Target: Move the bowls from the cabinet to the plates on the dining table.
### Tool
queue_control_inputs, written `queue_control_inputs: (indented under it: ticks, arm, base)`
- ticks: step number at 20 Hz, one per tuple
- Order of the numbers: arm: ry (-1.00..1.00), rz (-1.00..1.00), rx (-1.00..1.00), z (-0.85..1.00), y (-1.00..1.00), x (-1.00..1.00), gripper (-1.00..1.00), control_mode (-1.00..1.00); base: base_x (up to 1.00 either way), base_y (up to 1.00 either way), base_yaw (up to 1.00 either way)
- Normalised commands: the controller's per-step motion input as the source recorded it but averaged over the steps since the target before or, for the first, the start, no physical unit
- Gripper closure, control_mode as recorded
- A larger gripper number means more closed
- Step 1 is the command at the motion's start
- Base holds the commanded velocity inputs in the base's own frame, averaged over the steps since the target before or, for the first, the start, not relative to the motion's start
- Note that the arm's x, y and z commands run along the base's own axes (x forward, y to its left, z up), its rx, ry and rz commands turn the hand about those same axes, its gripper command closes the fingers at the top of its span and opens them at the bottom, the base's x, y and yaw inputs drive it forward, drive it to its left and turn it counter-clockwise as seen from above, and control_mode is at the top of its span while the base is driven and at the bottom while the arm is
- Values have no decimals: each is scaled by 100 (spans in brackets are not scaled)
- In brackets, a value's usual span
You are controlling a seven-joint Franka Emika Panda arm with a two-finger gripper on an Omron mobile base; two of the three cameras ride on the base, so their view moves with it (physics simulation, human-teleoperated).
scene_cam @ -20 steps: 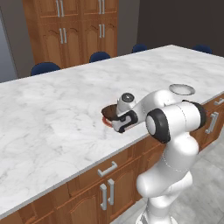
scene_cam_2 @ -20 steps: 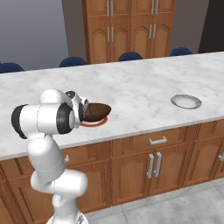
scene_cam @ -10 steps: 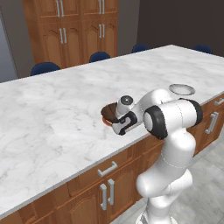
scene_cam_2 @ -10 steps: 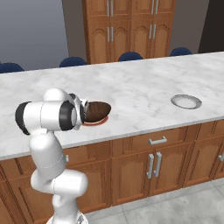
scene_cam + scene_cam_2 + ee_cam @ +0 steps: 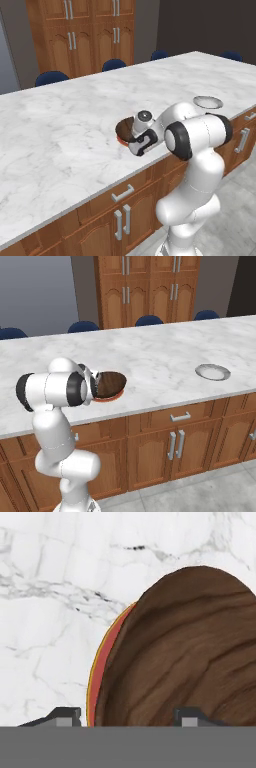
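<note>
Since the brown bowl (image 5: 195,657) is seen resting on the red-rimmed plate (image 5: 102,672) near the table's (image 5: 65,130) front edge, the first placement is judged to be in its release. The claw (image 5: 122,714) is spread, one fingertip on each side of the rim. The arm is folded low over the edge. A clear lift is needed next; the grey plate (image 5: 212,372) waits well apart.

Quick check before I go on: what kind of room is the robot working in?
Most likely a kitchen-dining room: a long marble dining table with blue chairs behind it, tall wooden cupboards beyond, and a brown bowl on a plate.
</note>
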Motion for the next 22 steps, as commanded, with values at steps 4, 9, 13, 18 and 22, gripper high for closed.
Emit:
queue_control_inputs:
  ticks: [4,9,13,18,22]
  arm:
    - [0,0,0,25,0,-13,-100,-100]
    - [0,0,4,43,1,-22,-100,-100]
    - [2,0,8,58,0,-29,-100,-100]
    - [4,0,9,58,0,-25,-100,-100]
    - [3,0,7,60,0,-21,-100,-100]
  base:
    - [0,0,0]
    - [0,0,0]
    - [0,0,0]
    - [0,0,0]
    - [0,0,0]
